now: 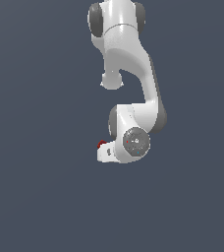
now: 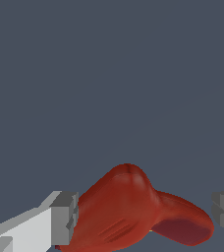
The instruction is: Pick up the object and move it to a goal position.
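White robot gripper (image 2: 146, 219) straddling the red-orange object (image 2: 133, 211), one finger (image 2: 65, 219) touching it, other finger apart, jaws wide

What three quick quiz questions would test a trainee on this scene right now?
1. True or false: in the wrist view the red object lies between the two fingers.
2. Which view shows most of the object: A exterior, B wrist?
3. Fill in: in the exterior view, only a bit of red peeks out on the arm's ____ side.

Key: 1 true. 2 B. 3 left. The tool looks open, with a gap at the far finger.
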